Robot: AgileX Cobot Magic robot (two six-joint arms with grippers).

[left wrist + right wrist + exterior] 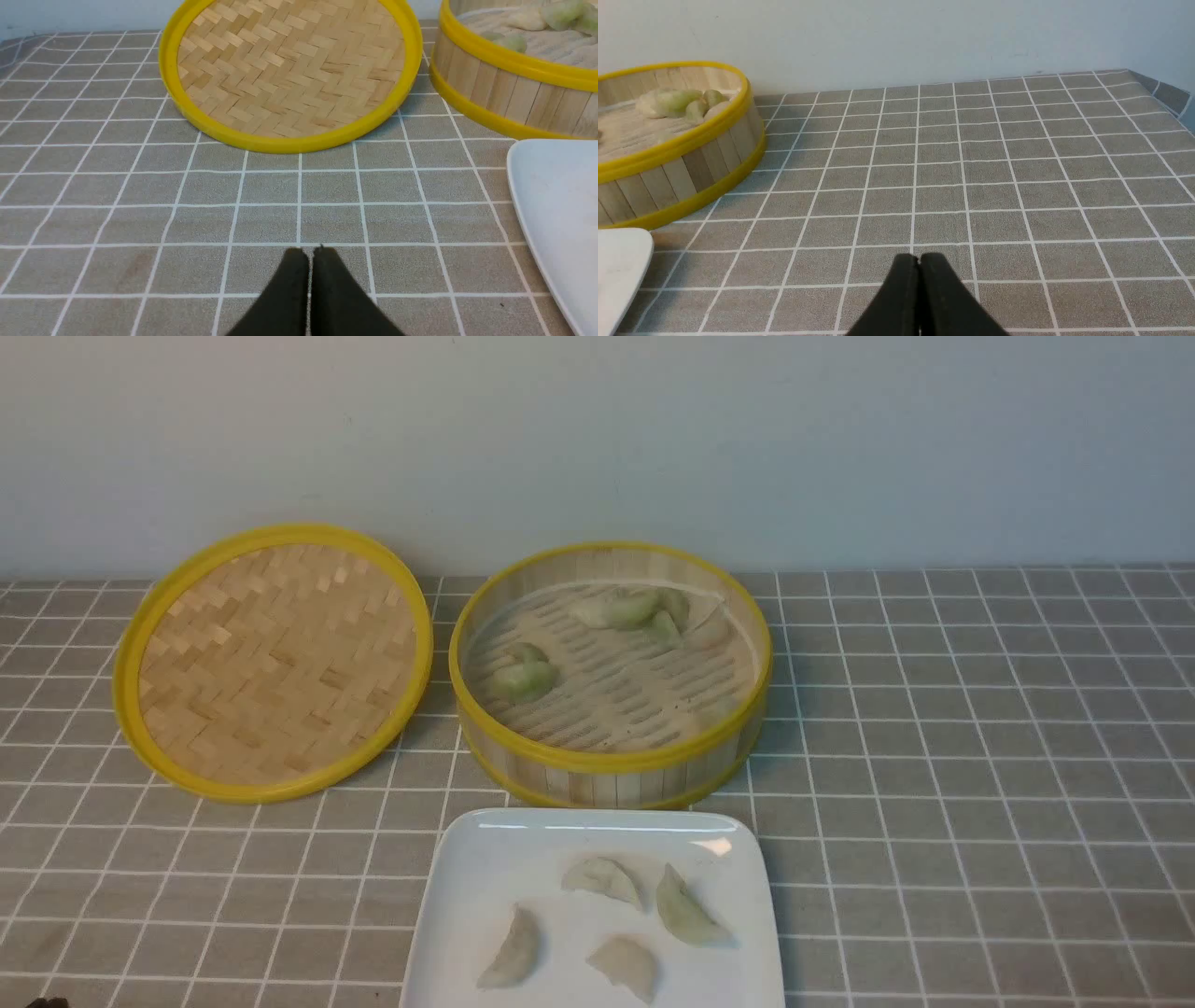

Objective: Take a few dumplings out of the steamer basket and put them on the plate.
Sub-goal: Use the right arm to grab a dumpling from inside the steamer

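Observation:
The steamer basket [611, 767] stands mid-table with several pale green dumplings [526, 678] on its slatted floor, a cluster at the back [635, 609]. In front of it the white plate [467, 877] holds several dumplings [686, 908]. My left gripper [310, 252] is shut and empty, low over the cloth left of the plate [551, 196], with the basket [504, 93] beyond. My right gripper [919, 257] is shut and empty over the cloth right of the basket [691, 163]; a plate corner [621, 261] shows. Neither gripper appears in the front view.
A shallow yellow-rimmed woven bamboo lid [273, 661] leans tilted left of the basket, also seen in the left wrist view as the lid [289, 70]. A grey checked cloth [980, 756] covers the table. A pale wall [597, 439] runs along the back; the table's edge [1171, 93] lies far right.

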